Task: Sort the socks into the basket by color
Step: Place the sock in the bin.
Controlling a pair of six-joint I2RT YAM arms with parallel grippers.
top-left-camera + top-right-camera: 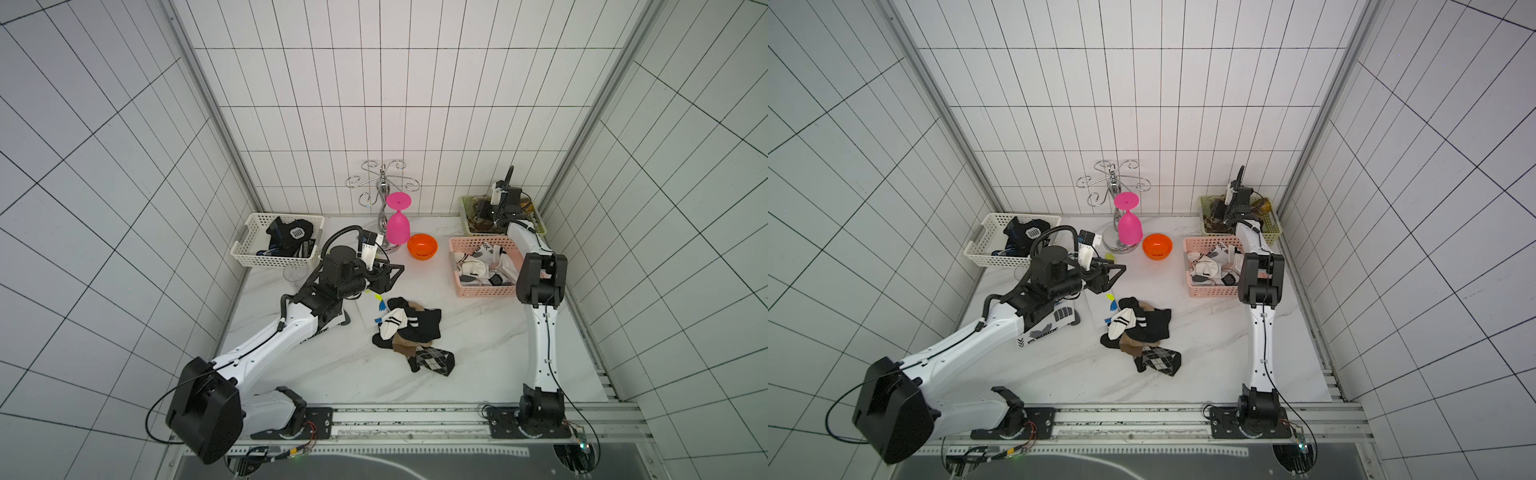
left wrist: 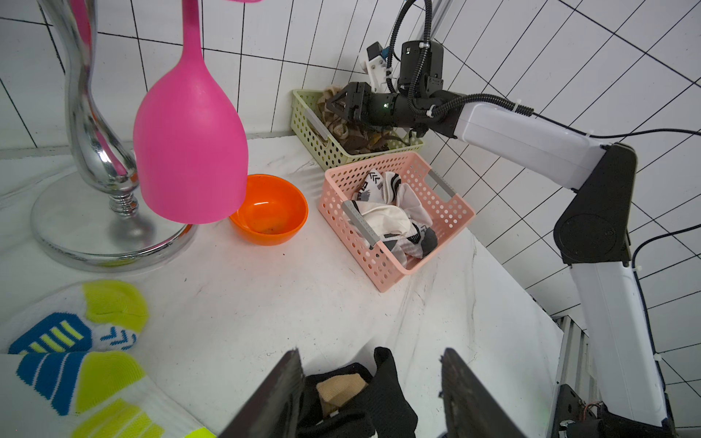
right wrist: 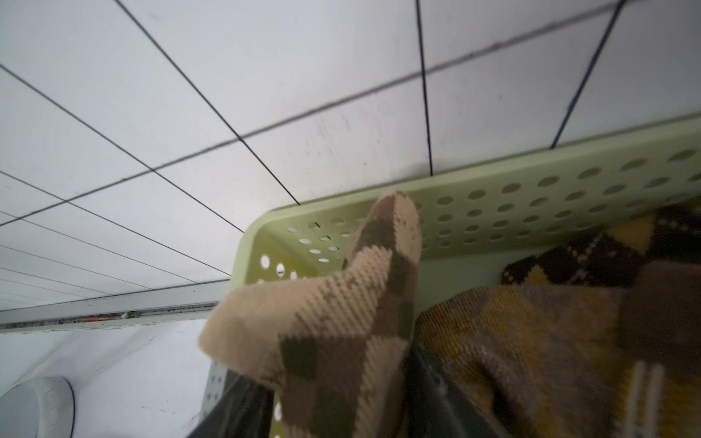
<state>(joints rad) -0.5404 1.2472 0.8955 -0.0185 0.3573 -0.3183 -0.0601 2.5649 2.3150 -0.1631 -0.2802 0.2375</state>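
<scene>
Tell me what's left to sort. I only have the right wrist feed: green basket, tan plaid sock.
Observer: One pile of socks lies unsorted between the baskets: black, white striped, tan and argyle.
Operator: Left gripper?
Observer: The left gripper is open and aimed at that pile. In the left wrist view a black sock shows between its fingers; I can't tell if they touch it.
Operator: Other baskets?
Observer: The pink basket holds white socks, and the white basket holds black socks.
</scene>
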